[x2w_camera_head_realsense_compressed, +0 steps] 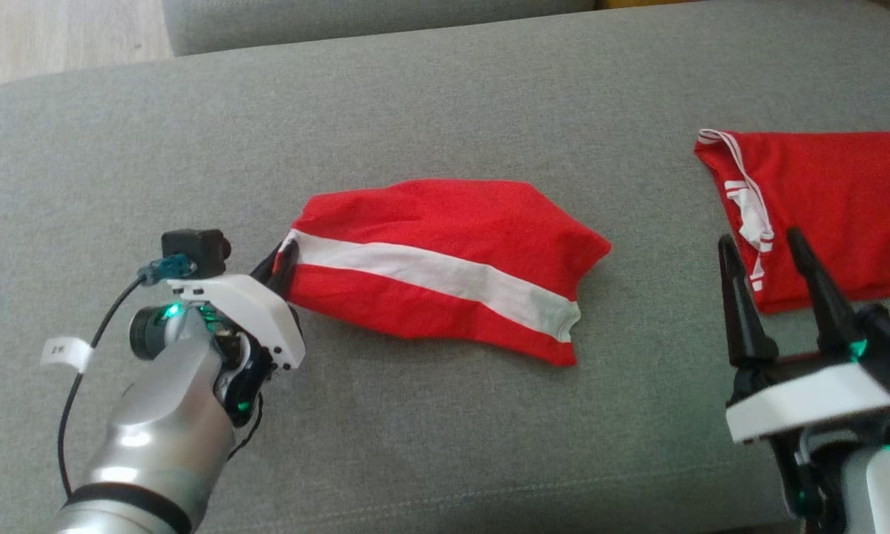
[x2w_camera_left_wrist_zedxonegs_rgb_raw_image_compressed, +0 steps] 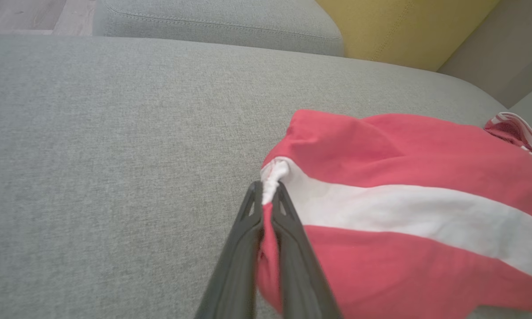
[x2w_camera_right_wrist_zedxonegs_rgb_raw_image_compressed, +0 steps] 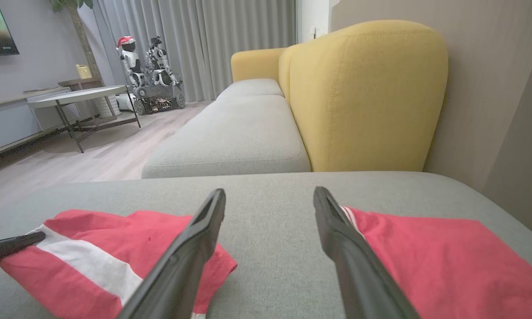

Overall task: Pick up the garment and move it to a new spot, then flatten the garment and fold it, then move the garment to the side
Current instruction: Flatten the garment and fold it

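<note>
The left tool pinches the white-striped edge of the red garment, which lies mid-cushion on the grey sofa. The right tool stands spread, empty, near a second red garment.

I find nothing I can read for certain. The only marking is on a small white tag on the cable at lower left, and it is too blurred.
</note>
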Available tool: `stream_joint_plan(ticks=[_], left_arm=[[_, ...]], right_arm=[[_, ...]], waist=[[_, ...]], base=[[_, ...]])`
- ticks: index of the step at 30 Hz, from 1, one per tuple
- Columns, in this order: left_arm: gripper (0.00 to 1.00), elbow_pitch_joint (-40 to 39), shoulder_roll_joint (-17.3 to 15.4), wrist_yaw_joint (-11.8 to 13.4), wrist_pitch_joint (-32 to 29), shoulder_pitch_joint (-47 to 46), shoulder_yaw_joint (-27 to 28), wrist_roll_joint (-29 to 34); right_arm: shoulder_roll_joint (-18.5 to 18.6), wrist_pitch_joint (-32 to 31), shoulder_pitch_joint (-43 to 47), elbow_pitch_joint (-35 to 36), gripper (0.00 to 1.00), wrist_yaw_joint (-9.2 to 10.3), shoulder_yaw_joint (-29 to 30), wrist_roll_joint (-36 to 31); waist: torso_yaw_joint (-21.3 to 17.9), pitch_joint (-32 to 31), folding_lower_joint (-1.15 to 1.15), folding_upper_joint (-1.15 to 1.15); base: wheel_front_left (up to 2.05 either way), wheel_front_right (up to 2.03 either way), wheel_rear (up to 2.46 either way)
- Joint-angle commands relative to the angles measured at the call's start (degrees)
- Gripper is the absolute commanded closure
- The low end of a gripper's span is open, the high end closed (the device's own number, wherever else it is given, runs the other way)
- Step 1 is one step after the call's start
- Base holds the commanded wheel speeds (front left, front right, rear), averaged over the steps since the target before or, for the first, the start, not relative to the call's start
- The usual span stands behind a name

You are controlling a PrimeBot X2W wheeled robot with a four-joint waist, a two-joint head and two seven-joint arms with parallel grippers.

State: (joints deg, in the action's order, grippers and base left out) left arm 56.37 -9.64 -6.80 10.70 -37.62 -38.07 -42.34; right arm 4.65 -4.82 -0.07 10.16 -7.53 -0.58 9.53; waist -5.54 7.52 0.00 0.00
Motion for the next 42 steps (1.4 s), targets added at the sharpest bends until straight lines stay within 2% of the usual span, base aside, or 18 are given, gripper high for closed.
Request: stream_joint_plan(ticks=[1, 8, 24, 29, 35, 42], left_arm=[[1.0, -1.37, -2.14, 0.26, 0.62, -1.2, 1.62, -0.65], [1.0, -1.58, -2.27, 0.47, 0.46, -0.96, 1.49, -1.02], [1.0, -2.35, -2.78, 0.93, 0.38, -1.28, 0.9, -1.25], [1.0, -2.79, -2.86, 1.01, 0.22, -1.93, 0.68, -1.17], [1.0, -3.65, -2.48, 1.16, 0.12, -3.51, -0.14, -0.58], [1.0, -4.48, -2.43, 1.13, 0.31, -4.44, -0.51, -0.46]], right_arm=[[0.02, -0.47, -0.17, 2.88, 0.0, 0.04, -0.86, -0.32], [-0.85, -1.54, 1.66, 4.81, 0.0, 0.04, -1.23, 0.23], [-0.77, -2.08, -0.46, 3.48, 0.0, 0.04, -2.01, 1.27], [0.82, -3.32, -4.52, -1.42, 0.0, 0.04, -4.38, 3.0], [2.8, -6.69, -10.55, -16.63, 0.0, 0.04, -11.53, 5.98], [1.76, -5.33, -15.14, -29.03, 0.0, 0.04, -17.41, 8.23]], waist=[[-0.03, -0.08, 0.0, 0.0], [-0.01, -0.17, 0.0, 0.0], [0.06, 0.53, 0.0, 0.0], [0.25, 1.44, 0.0, 0.0], [1.87, 3.61, 0.0, 0.0], [2.8, 5.53, 0.0, 0.0]], base=[[0.0, 0.0, 0.0], [0.0, 0.0, 0.0], [0.0, 0.0, 0.0], [0.0, 0.0, 0.0], [0.0, 0.0, 0.0], [0.0, 0.0, 0.0]])
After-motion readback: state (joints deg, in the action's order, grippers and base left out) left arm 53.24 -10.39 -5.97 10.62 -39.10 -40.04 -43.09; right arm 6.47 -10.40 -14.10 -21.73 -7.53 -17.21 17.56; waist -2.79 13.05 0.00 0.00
